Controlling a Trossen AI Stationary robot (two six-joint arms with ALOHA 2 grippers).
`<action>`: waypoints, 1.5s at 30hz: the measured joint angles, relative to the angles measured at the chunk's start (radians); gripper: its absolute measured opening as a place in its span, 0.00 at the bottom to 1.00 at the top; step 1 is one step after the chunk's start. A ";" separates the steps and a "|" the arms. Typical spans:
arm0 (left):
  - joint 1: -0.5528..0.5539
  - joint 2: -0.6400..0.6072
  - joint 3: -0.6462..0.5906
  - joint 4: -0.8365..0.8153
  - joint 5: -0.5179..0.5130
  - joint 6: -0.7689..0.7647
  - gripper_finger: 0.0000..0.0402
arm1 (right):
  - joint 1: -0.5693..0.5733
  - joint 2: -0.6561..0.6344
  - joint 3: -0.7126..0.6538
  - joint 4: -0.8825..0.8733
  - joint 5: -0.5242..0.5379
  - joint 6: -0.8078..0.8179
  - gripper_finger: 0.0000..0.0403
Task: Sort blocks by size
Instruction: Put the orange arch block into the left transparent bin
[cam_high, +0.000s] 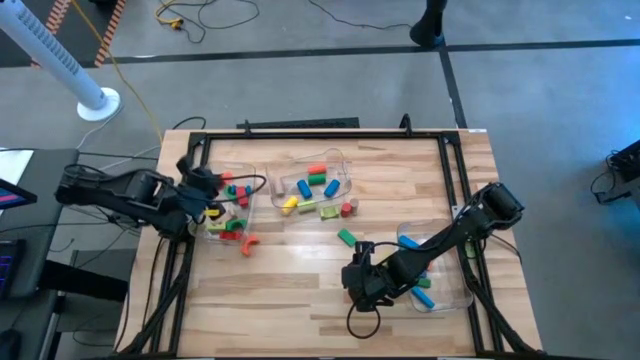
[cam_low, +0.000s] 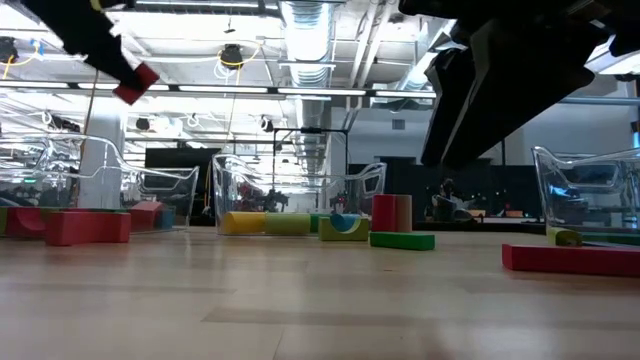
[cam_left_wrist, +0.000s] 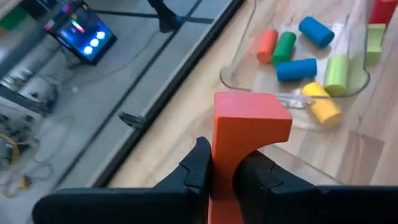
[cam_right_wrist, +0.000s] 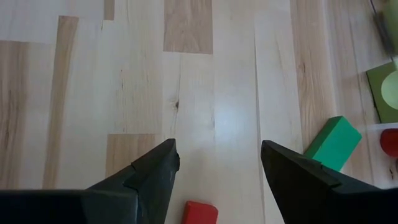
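Note:
My left gripper (cam_high: 203, 188) hangs over the left clear bin (cam_high: 243, 200), shut on an orange block (cam_left_wrist: 249, 124), which the low view shows high above the table as the orange block (cam_low: 135, 83). My right gripper (cam_right_wrist: 217, 162) stands open above bare wood at the near right, next to the right bin (cam_high: 452, 292). A red block (cam_right_wrist: 200, 213) lies just short of its fingers and a green block (cam_right_wrist: 333, 143) lies off to one side. Several more blocks lie in the middle bin (cam_high: 345, 165), and a red arch (cam_high: 247, 243) rests on the table. My left gripper pinches the orange block's narrow lower part (cam_left_wrist: 224, 163) between its two fingers (cam_left_wrist: 198, 167). The wider end sticks out past the fingertips. The block is lifted clear of table and bin and hangs tilted in the low view.
Three clear bins stand on the wooden table at left, centre back and right. A black rail frame (cam_high: 440, 135) runs round the table's edges. A green block (cam_high: 346, 237) and a red cylinder (cam_high: 346, 209) lie loose near the middle. Bare wood spreads across the near centre (cam_high: 280, 295).

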 joint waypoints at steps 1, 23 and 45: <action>0.010 -0.016 -0.023 0.011 0.013 -0.007 0.11 | 0.000 0.000 0.000 0.000 0.000 0.000 0.66; 0.275 0.141 -0.072 0.270 0.333 0.001 0.11 | -0.010 0.000 0.000 0.007 0.000 -0.007 0.66; 0.387 0.081 -0.304 0.475 0.341 -0.146 0.11 | 0.041 0.000 0.000 0.012 0.038 -0.060 0.66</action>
